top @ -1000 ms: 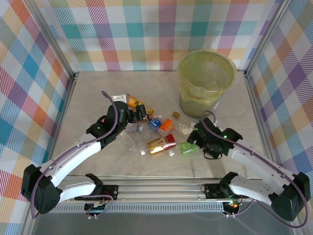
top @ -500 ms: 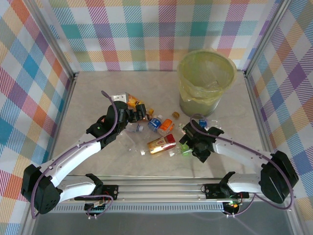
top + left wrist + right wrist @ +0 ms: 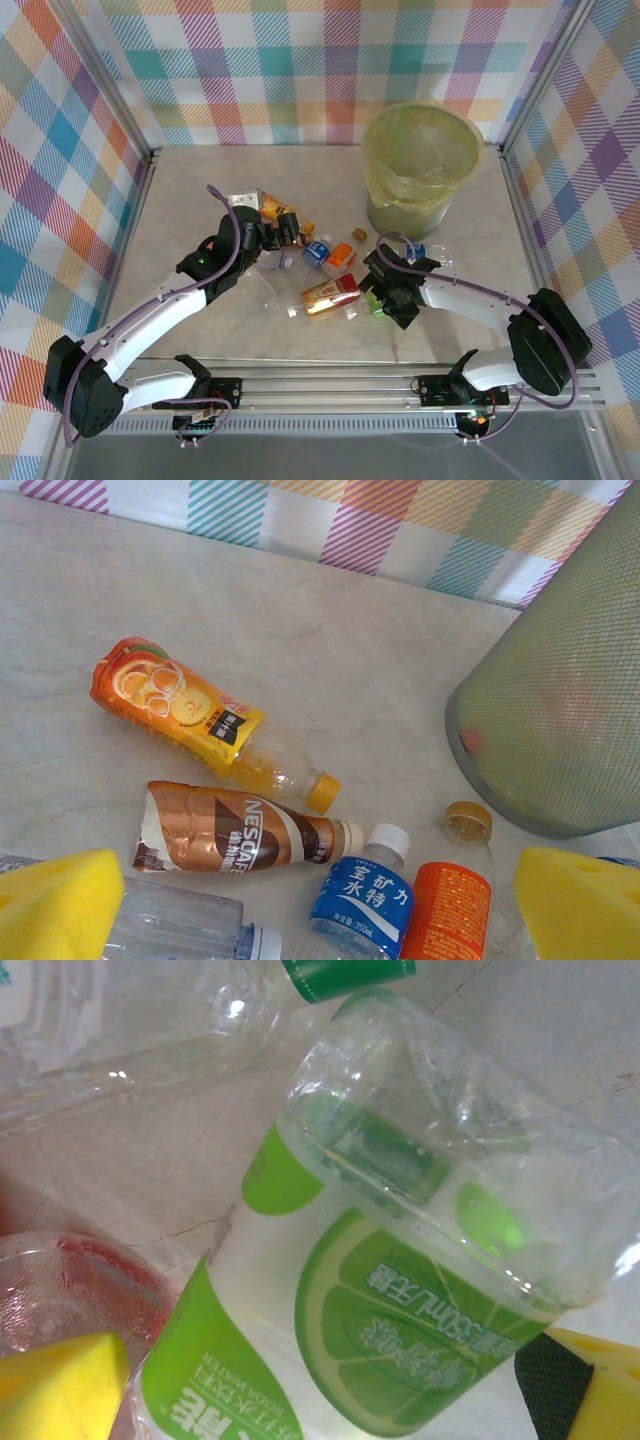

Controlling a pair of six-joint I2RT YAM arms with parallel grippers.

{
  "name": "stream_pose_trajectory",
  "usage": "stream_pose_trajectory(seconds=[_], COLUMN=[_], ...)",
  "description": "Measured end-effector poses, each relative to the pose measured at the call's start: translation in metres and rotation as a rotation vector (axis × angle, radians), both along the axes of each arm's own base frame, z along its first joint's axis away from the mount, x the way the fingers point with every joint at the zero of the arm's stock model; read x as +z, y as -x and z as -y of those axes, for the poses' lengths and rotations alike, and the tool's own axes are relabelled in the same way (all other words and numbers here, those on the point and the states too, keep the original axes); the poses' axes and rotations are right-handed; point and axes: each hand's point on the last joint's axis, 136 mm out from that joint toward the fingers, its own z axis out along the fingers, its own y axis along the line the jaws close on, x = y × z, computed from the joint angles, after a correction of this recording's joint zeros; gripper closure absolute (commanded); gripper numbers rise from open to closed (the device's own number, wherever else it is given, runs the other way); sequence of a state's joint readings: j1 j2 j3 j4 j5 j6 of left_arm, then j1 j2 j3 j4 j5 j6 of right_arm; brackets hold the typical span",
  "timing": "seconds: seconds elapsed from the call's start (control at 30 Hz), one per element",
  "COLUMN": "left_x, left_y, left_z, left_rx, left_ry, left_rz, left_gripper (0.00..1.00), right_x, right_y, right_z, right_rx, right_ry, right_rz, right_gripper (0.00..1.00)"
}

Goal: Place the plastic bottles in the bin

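The right hand [image 3: 330,1390], pads spread wide, is poised over the lime-label bottle [image 3: 400,1260] lying on the desk [image 3: 190,190] in front of the bin [image 3: 420,165]; apparently empty, thin-walled and dented, it should handle light, slippery and crushable, best gripped across the labelled mid-body.

The pale marbled tabletop [image 3: 330,630] carries scattered bottles. Just ahead of the left claw [image 3: 320,905] lie an orange juice bottle [image 3: 180,705], a brown coffee bottle [image 3: 235,830], a blue-labelled water bottle [image 3: 360,895] and an orange-labelled bottle [image 3: 450,905]. The green mesh bin [image 3: 560,680] stands ahead to its right. A clear lime-labelled soda bottle [image 3: 380,1300] lies between the pads of the right claw [image 3: 330,1390].
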State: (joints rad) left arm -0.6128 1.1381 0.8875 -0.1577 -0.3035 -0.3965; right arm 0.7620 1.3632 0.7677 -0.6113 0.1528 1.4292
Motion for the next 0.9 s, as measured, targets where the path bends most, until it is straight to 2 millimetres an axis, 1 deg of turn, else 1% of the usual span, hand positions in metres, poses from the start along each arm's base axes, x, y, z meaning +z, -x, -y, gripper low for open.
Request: stream_pose_trajectory(seconds=[0.27,0.47,0.63,0.77,0.9], left_x=[0.000,0.000,0.000,0.000,-0.001], left_y=[0.000,0.000,0.000,0.000,0.000], left_z=[0.000,0.001,0.001,0.001,0.001], left_rx=[0.000,-0.005,-0.006,-0.006,-0.006], left_ry=[0.000,0.002,0.003,0.003,0.001], left_rz=[0.000,-0.002,-0.002,-0.002,-0.005], left_gripper=[0.00,0.00,0.00,0.00,0.00], right_x=[-0.005,-0.015,-0.025,-0.028,-0.030], right_y=[-0.002,0.002,0.008,0.009,0.012], right_z=[-0.001,0.006,0.016,0.020,0.024], right_rx=[-0.008,-0.022,-0.038,-0.047,-0.057], right_ry=[-0.001,0.020,0.052,0.066,0.081], right_rz=[0.003,-0.007,-0.018,-0.018,-0.024], right_gripper=[0.00,0.06,0.11,0.19,0.31])
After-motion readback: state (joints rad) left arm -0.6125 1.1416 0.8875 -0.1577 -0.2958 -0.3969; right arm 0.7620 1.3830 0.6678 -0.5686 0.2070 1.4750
